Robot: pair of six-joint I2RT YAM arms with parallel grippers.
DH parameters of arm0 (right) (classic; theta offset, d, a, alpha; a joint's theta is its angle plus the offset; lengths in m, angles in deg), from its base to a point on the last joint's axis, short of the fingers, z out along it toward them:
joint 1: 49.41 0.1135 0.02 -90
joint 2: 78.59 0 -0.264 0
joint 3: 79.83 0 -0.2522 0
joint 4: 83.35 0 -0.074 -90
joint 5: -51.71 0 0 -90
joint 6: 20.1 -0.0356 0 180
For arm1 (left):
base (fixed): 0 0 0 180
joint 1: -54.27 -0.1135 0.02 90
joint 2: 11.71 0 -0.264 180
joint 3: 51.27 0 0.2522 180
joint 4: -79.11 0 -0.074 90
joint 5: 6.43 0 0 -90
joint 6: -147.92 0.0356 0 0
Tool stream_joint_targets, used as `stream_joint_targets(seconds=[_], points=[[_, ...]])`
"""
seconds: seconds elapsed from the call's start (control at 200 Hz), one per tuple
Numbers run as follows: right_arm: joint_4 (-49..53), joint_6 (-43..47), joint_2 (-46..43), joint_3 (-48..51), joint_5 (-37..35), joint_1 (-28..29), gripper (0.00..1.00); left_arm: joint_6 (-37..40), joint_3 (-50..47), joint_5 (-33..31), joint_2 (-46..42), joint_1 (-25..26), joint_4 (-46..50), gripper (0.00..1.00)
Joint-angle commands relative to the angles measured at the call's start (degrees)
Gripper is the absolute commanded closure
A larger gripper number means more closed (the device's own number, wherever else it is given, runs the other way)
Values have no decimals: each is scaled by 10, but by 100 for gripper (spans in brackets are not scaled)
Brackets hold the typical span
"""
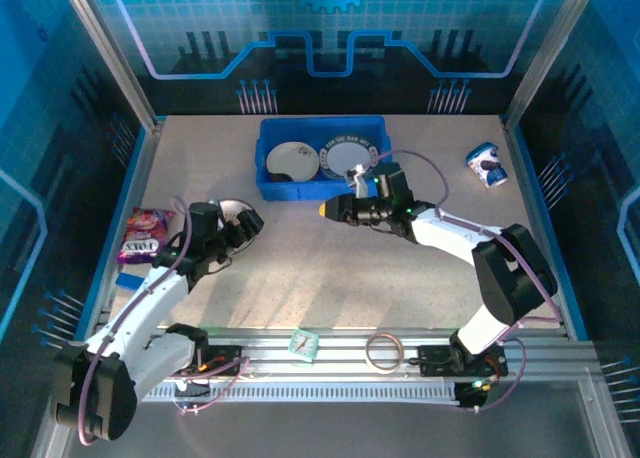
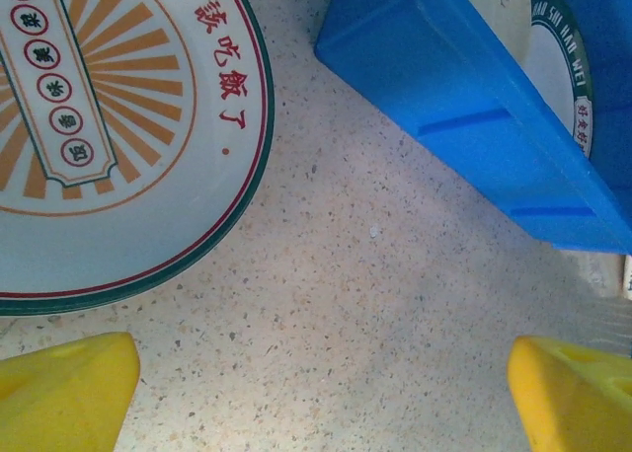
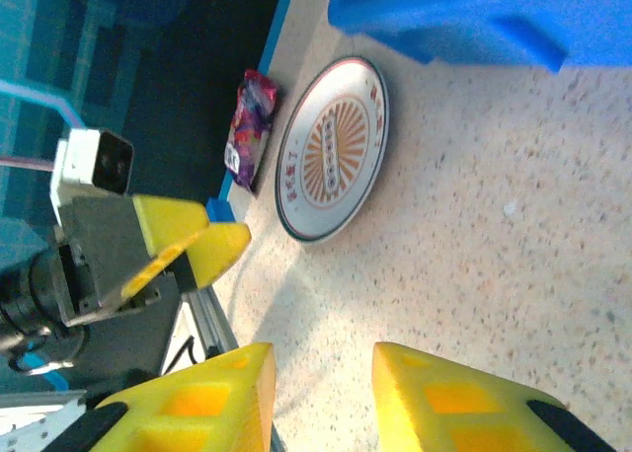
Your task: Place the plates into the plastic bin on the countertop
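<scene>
two plates [image 1: 293, 160] in the blue bin [image 1: 320, 125]; sunburst plate [image 2: 109, 126] not yet binned, on the countertop [image 2: 375, 304] just ahead of the left gripper [image 2: 324, 378], fingers wide; right gripper [image 3: 318, 365] narrow, empty

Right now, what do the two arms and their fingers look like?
The left arm and right arm have white links, black joints and thin lilac cables. The fingers are bright yellow wedges with square pockets. A small white camera sits on the left wrist.

The left arm [image 1: 150, 296] and right arm [image 1: 452, 233] have white shells with black joints. Lilac cables [image 1: 440, 183] loop along them. Their fingers [image 3: 464, 398] are blocky yellow wedges with square recesses.
</scene>
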Motion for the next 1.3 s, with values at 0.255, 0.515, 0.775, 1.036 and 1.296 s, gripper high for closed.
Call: stream_joint_targets(seconds=[0.255,0.515,0.775,1.036,1.296], points=[[-46,-19,13,10,31,13,69,-23,-18,-56,-82,-34,106,18],[-32,-25,38,-18,40,17,70,-43,-75,6,-89,-114,58,27],[-22,-28,61,-40,45,19,70,-50,-100,46,-43,-153,-1,34],[14,-15,65,-61,43,21,70,-51,-109,59,2,-163,-47,42],[26,-13,73,-72,42,20,71,-50,-110,64,32,-164,-72,44]])
